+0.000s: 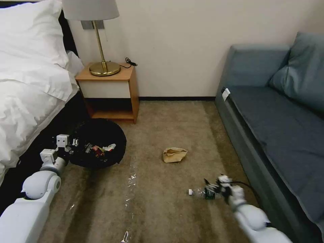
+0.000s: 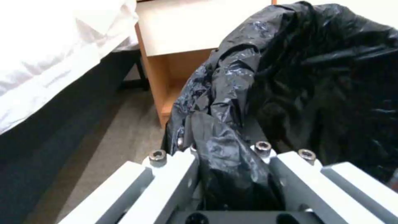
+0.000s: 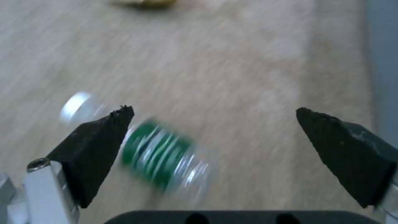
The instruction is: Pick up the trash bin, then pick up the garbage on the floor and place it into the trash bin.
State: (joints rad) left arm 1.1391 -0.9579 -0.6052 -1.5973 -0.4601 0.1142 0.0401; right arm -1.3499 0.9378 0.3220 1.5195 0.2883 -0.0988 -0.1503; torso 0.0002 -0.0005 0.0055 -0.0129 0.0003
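Gripping the black-bagged rim of the trash bin (image 1: 98, 148) beside the bed (image 1: 30, 87): left gripper (image 1: 72, 143), fingers (image 2: 166, 174) clamped on the liner, wrappers (image 1: 98, 149) inside. Lying mid-carpet (image 1: 152, 202): crumpled tan paper bag (image 1: 174, 155). Hovering over the green-labelled bottle (image 1: 202, 193) by the sofa (image 1: 280, 128): right gripper (image 3: 213, 124), fingers (image 3: 95, 149) spread wide, bottle between them, not clamped.

Soft, even indoor light fills the room, and the wall (image 1: 175, 50) reads bright without harsh shadows. The gap under the bed (image 1: 20, 101) on the left falls into deep shade. Pale glare streaks the floor (image 1: 131, 182). In the right wrist view the green bottle (image 3: 161, 155) is smeared by motion blur, and the carpet behind it looks soft.
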